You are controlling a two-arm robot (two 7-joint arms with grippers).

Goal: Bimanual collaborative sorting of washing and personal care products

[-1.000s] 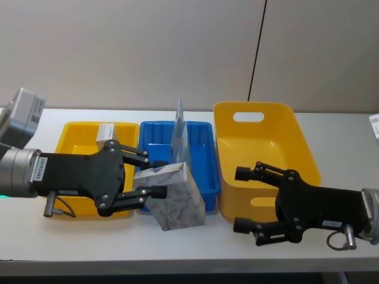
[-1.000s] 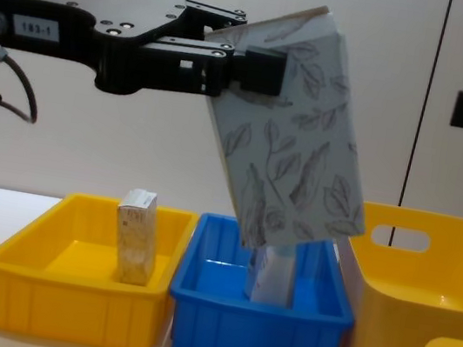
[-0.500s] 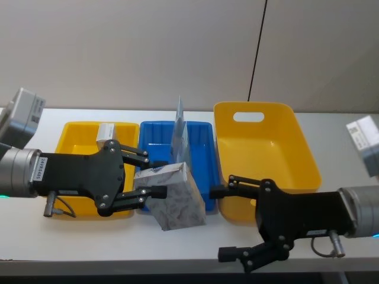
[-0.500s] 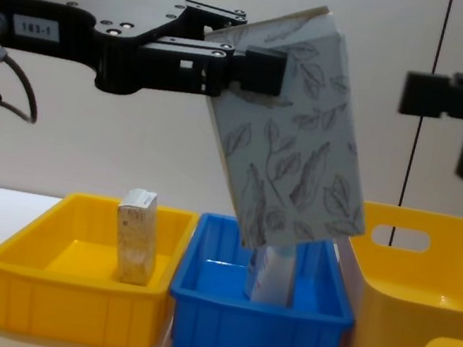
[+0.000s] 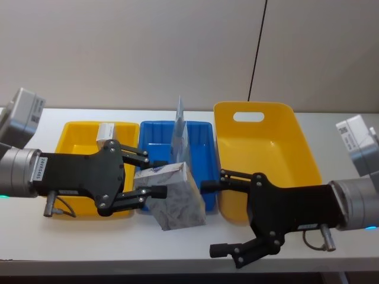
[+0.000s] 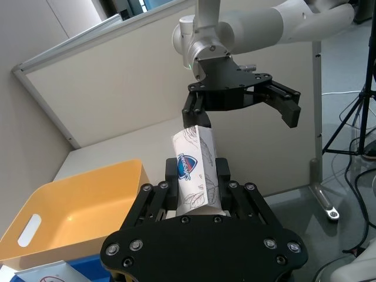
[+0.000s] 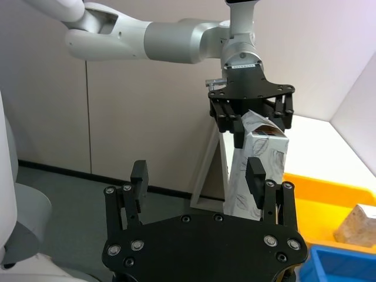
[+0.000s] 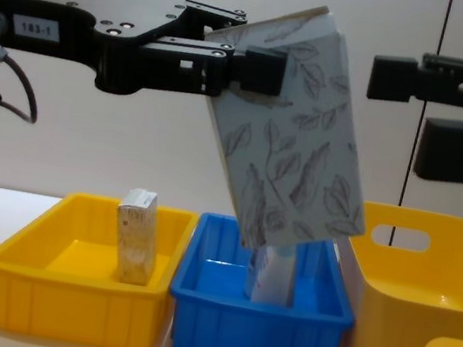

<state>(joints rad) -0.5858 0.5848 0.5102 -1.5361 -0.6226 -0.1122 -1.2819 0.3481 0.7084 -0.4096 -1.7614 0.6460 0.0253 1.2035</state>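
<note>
The right gripper (image 5: 212, 218) has come in beside the carton (image 5: 177, 198), jaws wide open — a handover seems near.
Plain grey wall (image 5: 148, 47) behind the blue bin (image 5: 204, 125), white tabletop (image 5: 118, 239) under it; above its front edge the left gripper (image 5: 159, 176) has its jaws clamped on the tilted carton, the right jaws just beside, not touching — a tube (image 5: 179, 127) stands inside the bin.
</note>
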